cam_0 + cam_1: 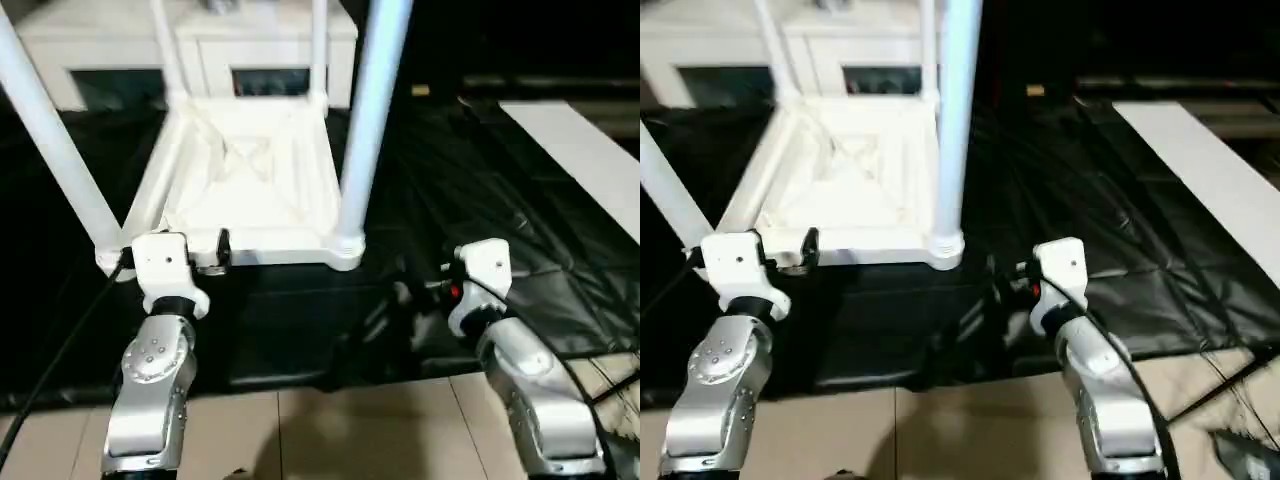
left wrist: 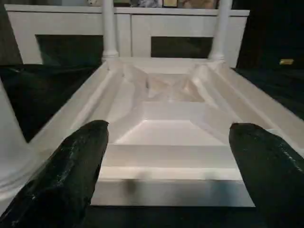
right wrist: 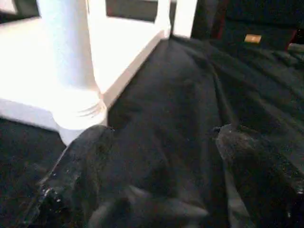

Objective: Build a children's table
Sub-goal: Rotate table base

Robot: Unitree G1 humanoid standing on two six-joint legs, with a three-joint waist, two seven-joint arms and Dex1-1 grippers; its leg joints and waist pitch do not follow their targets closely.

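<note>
The children's table lies upside down on a black sheet, its ribbed white tabletop (image 1: pixel 250 190) facing up. Legs stand in its corner sockets: a near right leg (image 1: pixel 368 120), a near left leg (image 1: pixel 55 150) and two thinner-looking far legs (image 1: pixel 318 50). My left gripper (image 1: pixel 175 252) is open at the tabletop's near edge, and its black fingers (image 2: pixel 71 171) stand side by side along that edge with nothing between them. My right gripper (image 1: pixel 425 285) is open over the sheet, just right of the near right leg's socket (image 3: pixel 78 111), holding nothing.
A white cabinet (image 1: pixel 120 50) with dark glass fronts stands behind the table. A flat white board (image 1: pixel 580 150) lies on the black sheet (image 1: pixel 450 180) at the right. Tiled floor (image 1: pixel 350 430) runs along the near side, and a black cable (image 1: pixel 60 350) trails by my left arm.
</note>
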